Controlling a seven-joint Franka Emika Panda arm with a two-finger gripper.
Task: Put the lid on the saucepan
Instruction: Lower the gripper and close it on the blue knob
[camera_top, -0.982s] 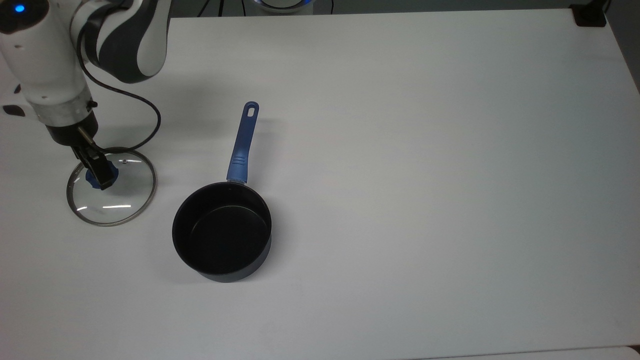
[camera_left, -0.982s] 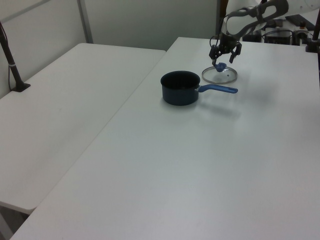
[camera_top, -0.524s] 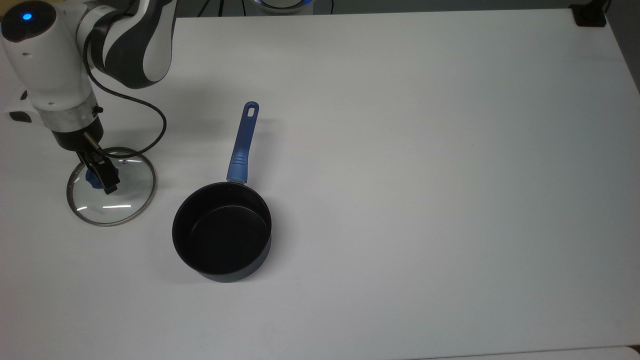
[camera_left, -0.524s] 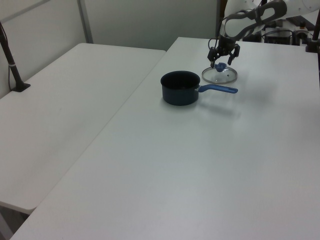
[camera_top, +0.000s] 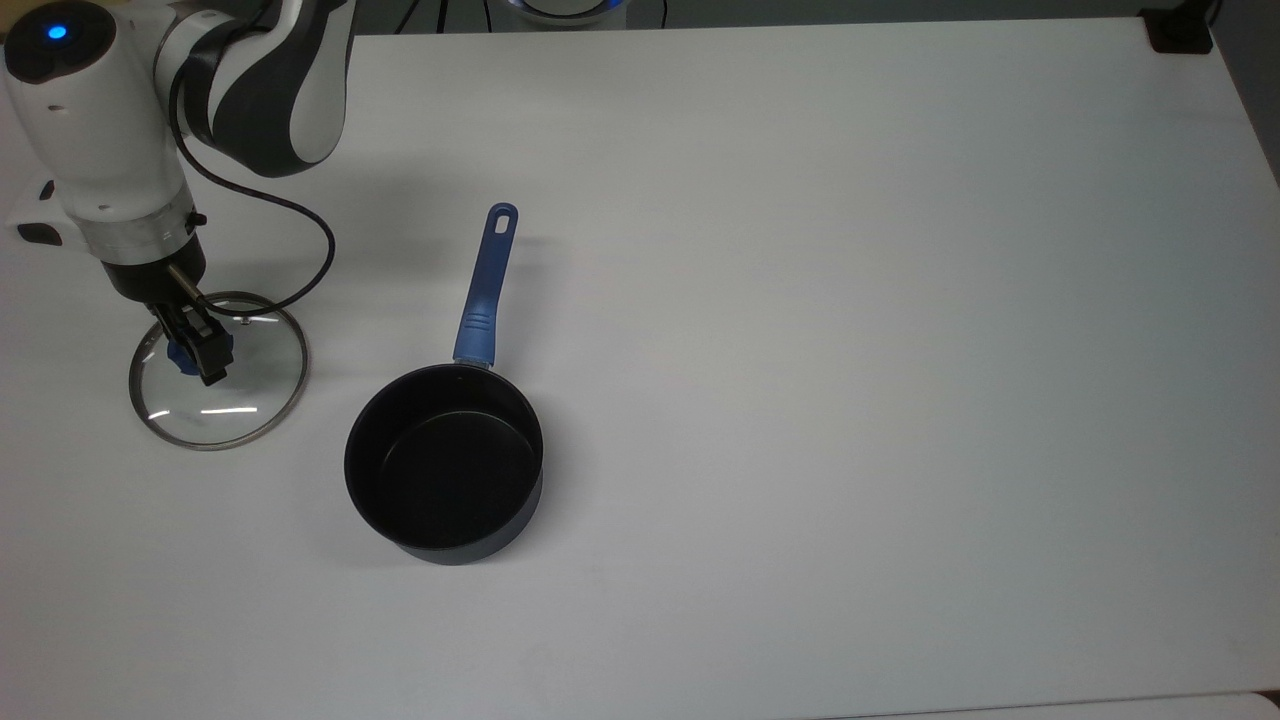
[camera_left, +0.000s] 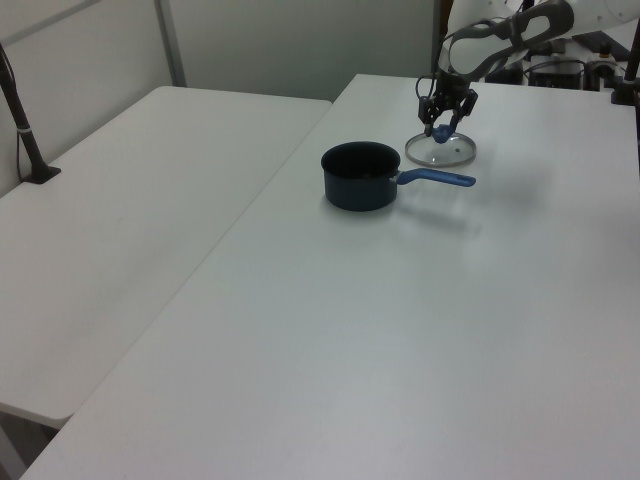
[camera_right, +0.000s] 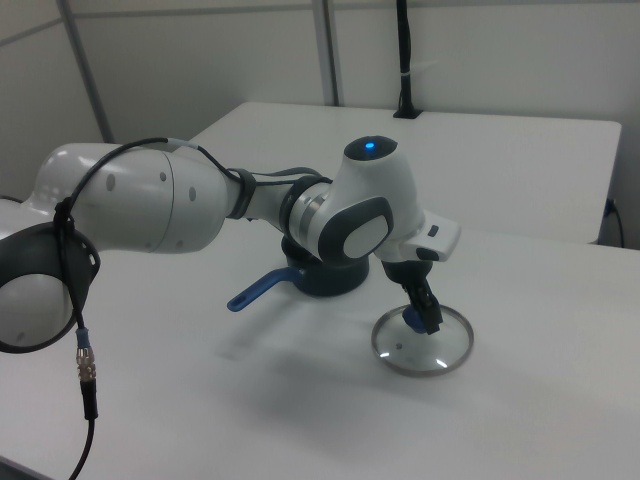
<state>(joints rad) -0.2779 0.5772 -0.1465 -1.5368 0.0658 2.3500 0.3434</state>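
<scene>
Arm: we see it reaching steeply down at the top view's left edge.
Claw (camera_top: 196, 347): closing on the lid's (camera_top: 218, 371) blue knob.
Lid: on the table (camera_top: 800, 300), left of the saucepan (camera_top: 444, 462).
Saucepan: lower-left of centre, handle pointing toward the frame's top.

In the right view the arm (camera_right: 330, 225) hides most of the saucepan (camera_right: 325, 280).

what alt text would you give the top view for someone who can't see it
The gripper is down on the blue knob of the lid, at the top view's left on a white table. The uncovered saucepan sits to its right.
</scene>
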